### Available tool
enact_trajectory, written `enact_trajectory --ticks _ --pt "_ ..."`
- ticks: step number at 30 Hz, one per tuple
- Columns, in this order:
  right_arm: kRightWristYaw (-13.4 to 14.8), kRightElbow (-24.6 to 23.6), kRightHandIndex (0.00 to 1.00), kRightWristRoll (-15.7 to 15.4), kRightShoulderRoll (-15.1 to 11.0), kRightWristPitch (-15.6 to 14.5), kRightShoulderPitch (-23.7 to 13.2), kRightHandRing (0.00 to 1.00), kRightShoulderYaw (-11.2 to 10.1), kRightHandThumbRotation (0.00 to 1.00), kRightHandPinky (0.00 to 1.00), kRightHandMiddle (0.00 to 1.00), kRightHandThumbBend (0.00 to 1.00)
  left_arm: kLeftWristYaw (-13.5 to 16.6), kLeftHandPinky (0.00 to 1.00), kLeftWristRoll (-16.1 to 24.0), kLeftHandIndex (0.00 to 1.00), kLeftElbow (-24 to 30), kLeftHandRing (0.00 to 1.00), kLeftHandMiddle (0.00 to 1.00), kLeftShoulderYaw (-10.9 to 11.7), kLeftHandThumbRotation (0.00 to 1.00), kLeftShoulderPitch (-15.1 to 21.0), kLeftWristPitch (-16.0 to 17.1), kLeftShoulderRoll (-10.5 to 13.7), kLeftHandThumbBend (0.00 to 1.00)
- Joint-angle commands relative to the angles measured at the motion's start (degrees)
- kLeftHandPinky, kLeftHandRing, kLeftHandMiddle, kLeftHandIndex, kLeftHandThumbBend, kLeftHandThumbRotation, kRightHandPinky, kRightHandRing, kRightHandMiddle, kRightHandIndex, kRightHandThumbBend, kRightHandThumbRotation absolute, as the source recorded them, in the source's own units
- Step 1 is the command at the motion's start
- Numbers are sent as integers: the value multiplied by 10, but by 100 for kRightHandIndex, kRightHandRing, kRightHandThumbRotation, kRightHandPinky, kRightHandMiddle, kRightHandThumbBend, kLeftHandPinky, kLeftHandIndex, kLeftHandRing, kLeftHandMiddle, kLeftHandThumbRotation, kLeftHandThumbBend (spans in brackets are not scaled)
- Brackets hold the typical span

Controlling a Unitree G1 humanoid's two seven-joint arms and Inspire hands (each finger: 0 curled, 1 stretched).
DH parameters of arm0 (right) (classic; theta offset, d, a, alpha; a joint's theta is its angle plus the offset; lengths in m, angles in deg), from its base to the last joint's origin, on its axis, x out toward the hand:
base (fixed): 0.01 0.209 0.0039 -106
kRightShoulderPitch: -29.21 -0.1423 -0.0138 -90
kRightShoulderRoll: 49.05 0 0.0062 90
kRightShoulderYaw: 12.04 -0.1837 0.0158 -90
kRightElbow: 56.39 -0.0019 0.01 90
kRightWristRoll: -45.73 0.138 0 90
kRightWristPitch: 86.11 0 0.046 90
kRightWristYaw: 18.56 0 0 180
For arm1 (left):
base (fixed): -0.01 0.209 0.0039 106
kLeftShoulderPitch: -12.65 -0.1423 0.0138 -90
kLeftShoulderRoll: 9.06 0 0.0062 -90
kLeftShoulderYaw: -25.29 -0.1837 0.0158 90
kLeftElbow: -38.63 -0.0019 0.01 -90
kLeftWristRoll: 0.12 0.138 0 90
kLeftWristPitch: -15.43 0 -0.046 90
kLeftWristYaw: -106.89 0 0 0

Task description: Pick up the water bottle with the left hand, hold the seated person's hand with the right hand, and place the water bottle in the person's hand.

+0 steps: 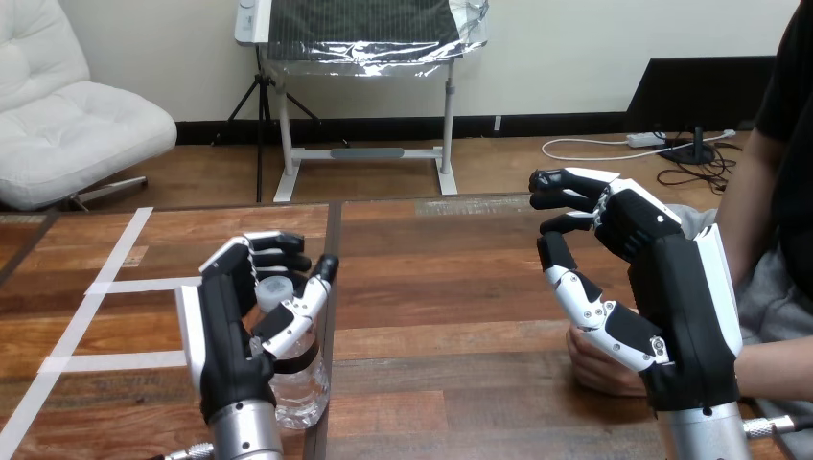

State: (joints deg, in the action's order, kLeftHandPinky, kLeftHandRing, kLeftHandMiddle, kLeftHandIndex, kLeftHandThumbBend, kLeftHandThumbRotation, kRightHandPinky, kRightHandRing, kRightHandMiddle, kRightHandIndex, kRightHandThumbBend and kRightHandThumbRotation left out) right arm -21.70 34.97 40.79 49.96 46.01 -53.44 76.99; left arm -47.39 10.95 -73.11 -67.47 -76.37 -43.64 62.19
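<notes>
Wooden counter: 7 o'clock, left hand curled round water bottle; 4 o'clock, right hand over person's hand, hold unclear; unsteadied, bottle could drop.

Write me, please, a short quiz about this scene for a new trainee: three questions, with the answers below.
1. Fill the gap with "under" or "over": the person's hand is ___ the right hand.
2. What is curled round the water bottle? A. the right hand. B. the left hand. C. the person's hand.
3. True or false: the water bottle lies flat on the table.

Key: 1 under; 2 B; 3 false, it stands upright.
</notes>
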Motion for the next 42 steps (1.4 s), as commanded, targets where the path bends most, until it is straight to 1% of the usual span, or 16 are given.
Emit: enact_trajectory --ticks 1,8,11,17,26,29,35,41,42 --pt "5 -5 67 -4 -4 7 -39 68 -6 11 57 73 35 -12 37 -7 47 41 41 46 4 0 15 21 -7 67" --pt "3 -6 68 -1 -5 5 -39 68 -6 11 57 74 35 -24 37 -11 47 56 41 45 4 0 10 20 -11 67" --pt "1 -7 68 4 -5 4 -39 69 -5 11 57 74 36 -33 37 -18 47 62 41 45 4 0 7 24 -14 66" --pt "-5 -5 68 14 -8 5 -39 70 -5 10 58 74 37 -43 36 -26 47 82 40 45 0 0 -2 12 -22 67" --pt "-7 -5 68 13 -13 6 -38 71 -10 10 60 74 37 -53 36 -26 47 111 40 45 -8 0 -16 -2 -30 67" --pt "-6 -7 68 11 -13 4 -37 71 -11 10 60 74 37 -52 36 -20 47 116 40 45 -11 0 -19 -6 -32 67" --pt "-8 -11 69 13 -15 1 -33 71 -13 10 60 74 38 -57 36 -22 48 112 40 45 -15 0 -22 3 -30 66" --pt "-6 -15 69 10 -12 -3 -29 71 -15 10 60 74 38 -54 37 -13 48 107 41 46 -18 0 -26 5 -27 66" --pt "-5 -16 69 9 -11 -4 -29 71 -15 11 60 74 38 -50 37 -7 48 107 41 46 -18 0 -27 4 -25 66"
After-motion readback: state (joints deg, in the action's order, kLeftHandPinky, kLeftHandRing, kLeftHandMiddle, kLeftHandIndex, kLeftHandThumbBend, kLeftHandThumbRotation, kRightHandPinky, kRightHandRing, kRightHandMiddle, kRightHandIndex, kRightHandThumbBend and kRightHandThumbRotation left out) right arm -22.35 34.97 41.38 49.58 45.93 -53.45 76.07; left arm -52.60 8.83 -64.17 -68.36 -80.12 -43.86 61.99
